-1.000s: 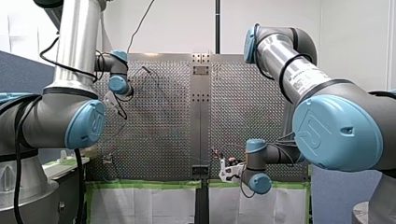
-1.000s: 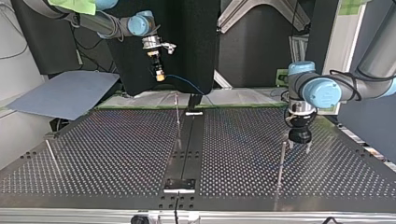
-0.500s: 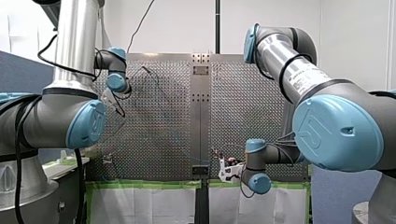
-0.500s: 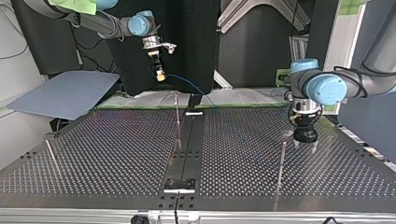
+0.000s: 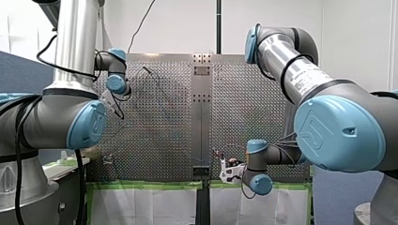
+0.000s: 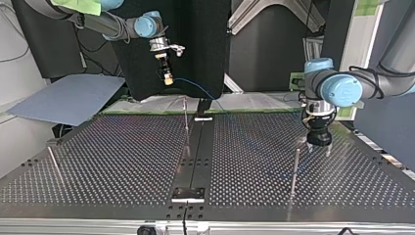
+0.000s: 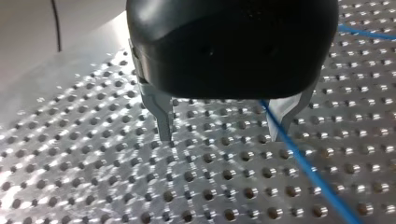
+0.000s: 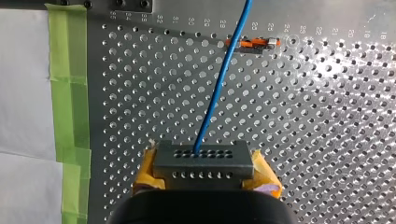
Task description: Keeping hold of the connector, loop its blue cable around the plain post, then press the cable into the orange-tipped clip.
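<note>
Starting at the top view's left, my right gripper [image 6: 167,78] hung high above the far edge of the perforated table [image 6: 122,161], just where it had been a second before. In the right wrist view its yellow pads [image 8: 262,176] were clamped on either side of the grey connector [image 8: 203,158]. The blue cable [image 8: 219,88] left the connector's face and ran on ahead of that gripper. It passed just beside the orange-tipped clip [image 8: 250,43], though I could not tell whether it touched the clip.

Further right in the top view, the plain post [image 6: 295,169] stood upright on the table, unmoved. My left gripper [image 6: 318,150] was the one thing that had changed. A second earlier it had hung just beside the post. Since then it had shifted toward the view's right and then drawn back a little toward the far edge. It ended near the post but apart from it. In the left wrist view its metal fingers [image 7: 163,121] stood spread apart, pointing down at the table and holding nothing. A stretch of the blue cable ran over the holes close to one finger.
</note>
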Robot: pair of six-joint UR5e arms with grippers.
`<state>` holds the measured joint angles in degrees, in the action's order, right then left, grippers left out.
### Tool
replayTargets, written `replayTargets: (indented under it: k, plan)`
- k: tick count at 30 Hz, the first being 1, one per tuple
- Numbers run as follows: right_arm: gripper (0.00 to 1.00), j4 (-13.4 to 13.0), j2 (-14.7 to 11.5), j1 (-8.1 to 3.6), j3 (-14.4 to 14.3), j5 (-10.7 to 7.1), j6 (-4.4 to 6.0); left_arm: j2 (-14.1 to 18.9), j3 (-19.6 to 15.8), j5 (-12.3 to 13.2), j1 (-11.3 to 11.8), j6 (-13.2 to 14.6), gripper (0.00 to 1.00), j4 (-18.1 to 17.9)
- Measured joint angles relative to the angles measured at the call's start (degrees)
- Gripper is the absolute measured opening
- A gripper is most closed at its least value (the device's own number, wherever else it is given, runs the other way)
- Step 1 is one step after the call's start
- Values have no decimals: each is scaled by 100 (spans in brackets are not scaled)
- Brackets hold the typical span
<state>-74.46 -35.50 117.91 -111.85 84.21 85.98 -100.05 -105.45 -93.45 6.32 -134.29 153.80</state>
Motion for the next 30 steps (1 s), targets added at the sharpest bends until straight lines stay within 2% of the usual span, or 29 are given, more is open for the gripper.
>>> replayTargets:
  k: [6, 20, 30]
  plan:
    - [0, 12, 1, 0, 0, 0, -3, 67, -47, 147, -26, 78, 100, 234]
    - [0, 26, 0, 0, 0, 0, -9, 656, -420, 112, -48, 353, 100, 295]
    - [0, 19, -2, 2, 2, 0, -8, 1178, -739, 417, -50, 345, 100, 388]
